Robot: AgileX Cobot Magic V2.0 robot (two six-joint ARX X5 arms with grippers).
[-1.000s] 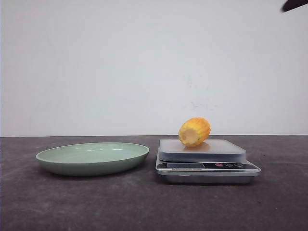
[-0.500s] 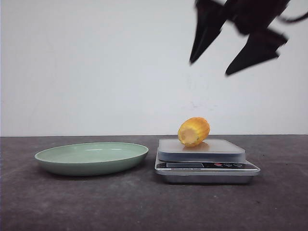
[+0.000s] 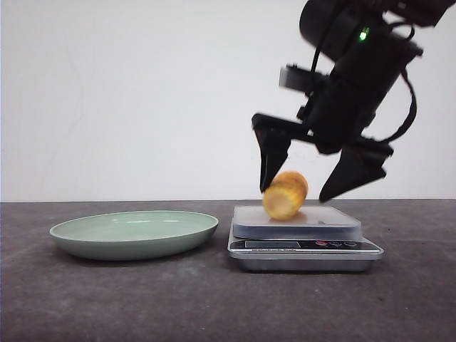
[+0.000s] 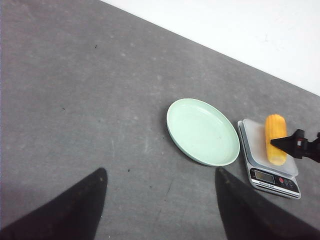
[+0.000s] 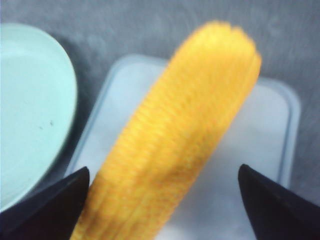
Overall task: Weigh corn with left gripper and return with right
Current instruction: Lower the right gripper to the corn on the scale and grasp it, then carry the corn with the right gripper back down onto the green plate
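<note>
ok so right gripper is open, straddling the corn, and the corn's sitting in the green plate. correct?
Not quite. The corn lies on the scale, not in the green plate, which holds nothing; the front and left wrist views show it. The rest holds: the right gripper is open with a finger on either side of the corn.

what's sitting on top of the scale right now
The corn lies on its side on the scale platform, with the open right gripper straddling it. The platform patch beneath the corn is hidden, and the display is too small to read.
</note>
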